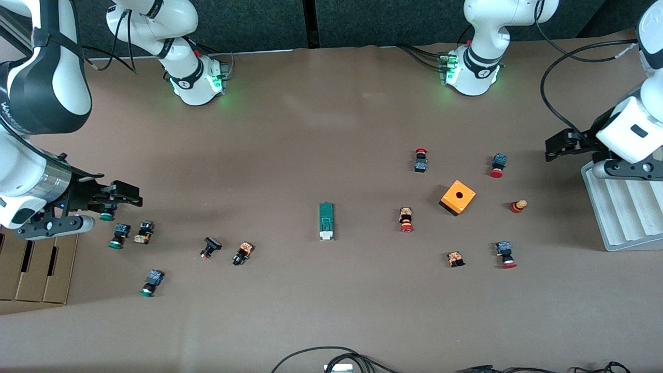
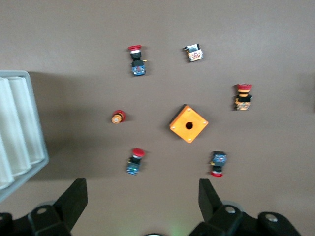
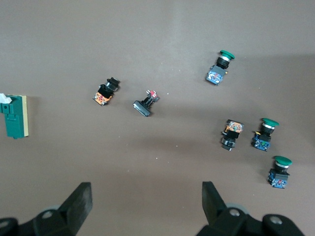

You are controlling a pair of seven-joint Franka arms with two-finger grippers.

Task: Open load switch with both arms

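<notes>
The load switch [image 1: 326, 221], a narrow dark-green block, lies flat in the middle of the table with its white end toward the front camera. It also shows at the edge of the right wrist view [image 3: 15, 116]. My right gripper [image 1: 124, 194] hangs open and empty over the green-capped push buttons [image 1: 118, 235] at the right arm's end; in its wrist view the gripper [image 3: 146, 194] has only bare table between its fingers. My left gripper [image 1: 557, 146] hangs open and empty beside the grey tray at the left arm's end; in its own view the gripper [image 2: 141, 189] holds nothing.
An orange cube with a hole [image 1: 458, 197] and several red-capped push buttons [image 1: 406, 219] lie toward the left arm's end. A grey ridged tray [image 1: 621, 207] stands at that end, and a cardboard tray [image 1: 31, 269] at the right arm's end. Cables [image 1: 331, 357] lie at the front edge.
</notes>
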